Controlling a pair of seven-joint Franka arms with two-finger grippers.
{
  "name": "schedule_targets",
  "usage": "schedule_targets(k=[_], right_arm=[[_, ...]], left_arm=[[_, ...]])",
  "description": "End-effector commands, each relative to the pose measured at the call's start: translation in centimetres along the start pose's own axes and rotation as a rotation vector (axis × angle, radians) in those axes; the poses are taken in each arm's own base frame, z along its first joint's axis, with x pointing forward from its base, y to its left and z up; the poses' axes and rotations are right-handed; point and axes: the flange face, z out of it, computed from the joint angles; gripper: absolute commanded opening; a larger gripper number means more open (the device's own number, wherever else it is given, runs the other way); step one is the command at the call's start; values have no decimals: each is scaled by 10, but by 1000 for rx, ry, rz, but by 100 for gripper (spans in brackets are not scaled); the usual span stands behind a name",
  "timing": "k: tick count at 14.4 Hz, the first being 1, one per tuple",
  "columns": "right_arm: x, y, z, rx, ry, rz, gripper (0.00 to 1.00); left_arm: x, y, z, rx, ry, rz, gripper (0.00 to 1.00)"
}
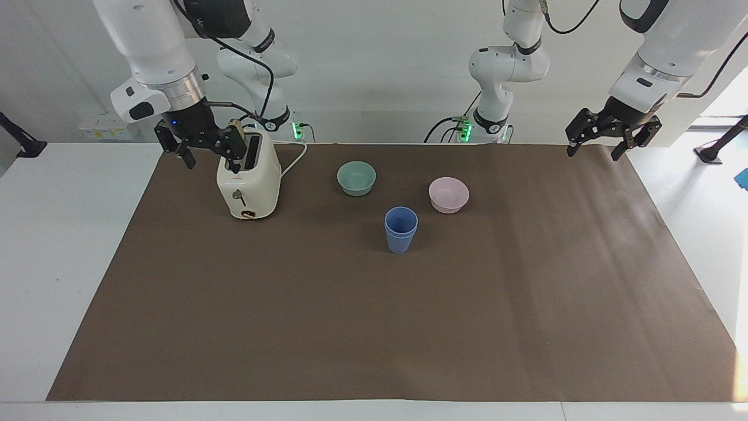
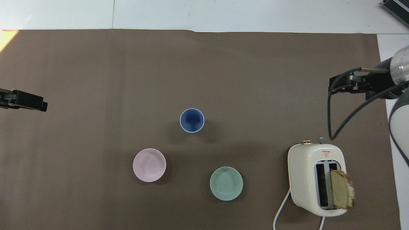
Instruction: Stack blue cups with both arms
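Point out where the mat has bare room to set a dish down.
Bare: the wide stretch of mat farther from the robots than the cups, and both ends. Crowded: the strip near the robots, with toaster, green bowl, pink bowl.

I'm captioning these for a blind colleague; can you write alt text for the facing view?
Two nested blue cups stand upright mid-mat, with a green bowl and pink bowl nearer the robots. Both open grippers are raised at the mat's ends: the right gripper beside a toaster, the left gripper waiting.
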Motion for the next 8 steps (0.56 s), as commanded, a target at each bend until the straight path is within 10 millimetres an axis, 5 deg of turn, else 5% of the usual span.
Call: schedule_targets(k=[1, 8], right_arm=[[-2, 15, -7, 3, -8, -9, 100], [-5, 20, -5, -21, -37, -3, 100]], left_arm=[[-7, -3, -1, 13, -3, 3, 100], [-7, -1, -2, 13, 0, 7, 100]])
